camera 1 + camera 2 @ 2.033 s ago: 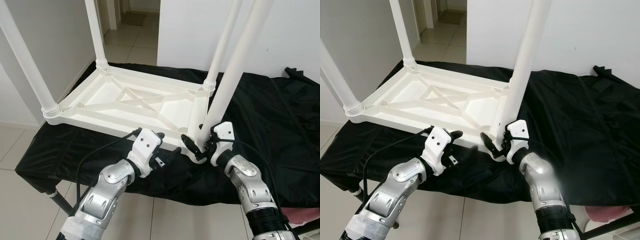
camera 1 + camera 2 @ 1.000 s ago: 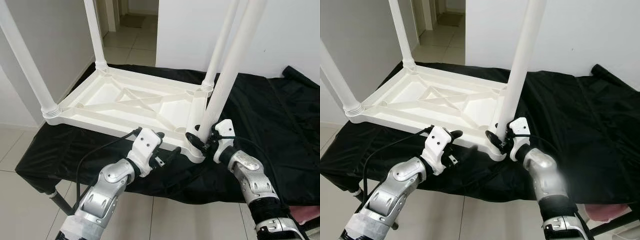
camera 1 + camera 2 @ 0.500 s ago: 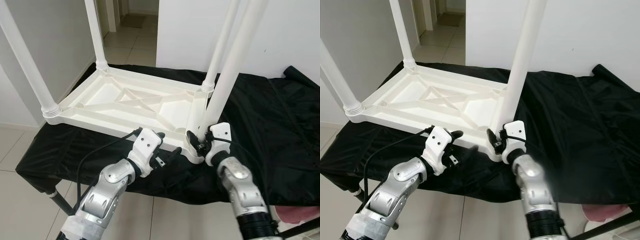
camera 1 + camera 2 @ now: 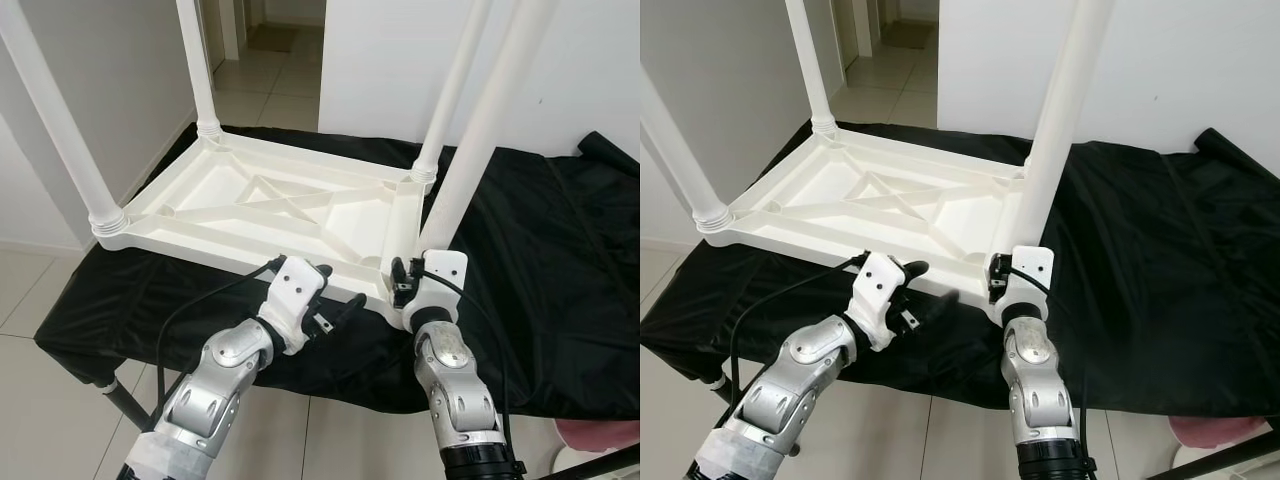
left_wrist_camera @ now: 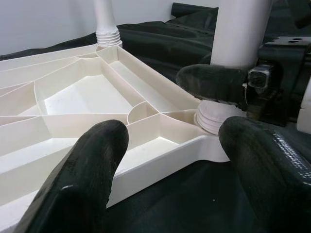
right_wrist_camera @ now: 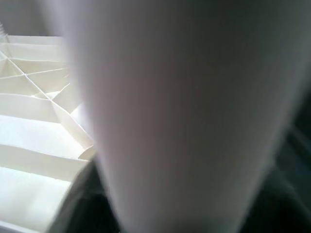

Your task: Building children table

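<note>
Right gripper point(image 4: 408, 283) closed around the foot of the near right leg point(image 4: 478, 140), right at the corner socket of the upturned white tabletop point(image 4: 268, 205); in the right wrist view, leg point(image 6: 184, 116) pressed up close and blurred. Left gripper point(image 4: 335, 300) spread wide and holding nothing, just beside the tabletop's near edge, a little to the left of that same corner; two black fingers point(image 5: 87, 174) seen low against the white rim in the left wrist view, with the threaded collar point(image 5: 214, 119) of the leg beyond. Tabletop lying underside up, ribs showing, on a bench draped in black cloth point(image 4: 540, 250). Other three legs standing upright in their corners: far left leg point(image 4: 198, 65), near left leg point(image 4: 60, 120), far right leg point(image 4: 452, 90). Tiled floor point(image 4: 30, 300) below, white wall point(image 4: 600, 70) behind.
</note>
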Controlling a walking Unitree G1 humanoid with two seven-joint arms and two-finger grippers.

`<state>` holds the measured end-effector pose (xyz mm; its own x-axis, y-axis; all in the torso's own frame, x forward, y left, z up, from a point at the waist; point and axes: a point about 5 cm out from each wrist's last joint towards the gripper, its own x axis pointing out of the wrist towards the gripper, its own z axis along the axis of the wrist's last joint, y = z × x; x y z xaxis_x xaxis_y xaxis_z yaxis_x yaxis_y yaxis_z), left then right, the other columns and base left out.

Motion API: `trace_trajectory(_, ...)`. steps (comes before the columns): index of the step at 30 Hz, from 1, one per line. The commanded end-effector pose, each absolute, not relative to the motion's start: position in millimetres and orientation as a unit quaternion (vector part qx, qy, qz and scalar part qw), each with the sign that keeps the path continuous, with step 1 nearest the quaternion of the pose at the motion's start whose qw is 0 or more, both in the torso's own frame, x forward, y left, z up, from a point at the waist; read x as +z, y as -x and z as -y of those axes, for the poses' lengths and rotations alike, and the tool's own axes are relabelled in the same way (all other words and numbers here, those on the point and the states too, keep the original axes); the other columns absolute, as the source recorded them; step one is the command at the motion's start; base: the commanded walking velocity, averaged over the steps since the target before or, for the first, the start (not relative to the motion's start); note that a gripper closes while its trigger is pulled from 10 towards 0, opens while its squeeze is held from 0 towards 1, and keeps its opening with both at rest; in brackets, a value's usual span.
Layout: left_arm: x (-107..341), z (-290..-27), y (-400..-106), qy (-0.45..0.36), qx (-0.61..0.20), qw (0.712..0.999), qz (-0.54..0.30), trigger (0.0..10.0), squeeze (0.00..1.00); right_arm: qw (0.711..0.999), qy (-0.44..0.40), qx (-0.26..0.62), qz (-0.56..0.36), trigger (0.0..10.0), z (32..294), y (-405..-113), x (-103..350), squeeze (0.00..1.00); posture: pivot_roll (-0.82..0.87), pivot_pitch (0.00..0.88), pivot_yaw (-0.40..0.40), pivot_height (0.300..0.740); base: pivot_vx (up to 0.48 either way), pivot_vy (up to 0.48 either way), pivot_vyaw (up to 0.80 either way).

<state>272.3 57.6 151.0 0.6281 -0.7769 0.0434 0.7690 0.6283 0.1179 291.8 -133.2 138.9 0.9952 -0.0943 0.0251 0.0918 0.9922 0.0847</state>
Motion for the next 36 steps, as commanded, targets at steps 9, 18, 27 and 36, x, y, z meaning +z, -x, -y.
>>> trace_trajectory(9, 153, -57, -275, -0.044, -0.432, 0.9, 0.046, 10.0, 0.0, 0.998, -0.046, 0.016, 0.029, 10.0, 143, -291, 141, 0.5, -0.01, 0.029, 0.006, 0.74, 0.0, 0.0, 0.0)
trace_trajectory(18, 160, -52, -280, -0.048, -0.44, 0.895, 0.059, 10.0, 0.0, 0.971, 0.041, 0.234, 0.023, 10.0, 150, -303, 135, 0.0, 0.0, 0.026, -0.009, 0.74, 0.0, 0.0, 0.0)
trace_trajectory(27, 155, -56, -276, -0.054, -0.44, 0.895, 0.051, 10.0, 0.0, 0.952, 0.065, 0.297, 0.018, 9.3, 154, -311, 135, 0.0, 0.01, 0.03, -0.012, 0.74, 0.0, 0.0, 0.0)
trace_trajectory(36, 160, -55, -279, -0.055, -0.441, 0.894, 0.058, 10.0, 0.0, 0.942, 0.085, 0.323, 0.008, 0.0, 165, -322, 129, 0.0, 0.02, 0.02, -0.002, 0.74, 0.0, 0.0, 0.0)
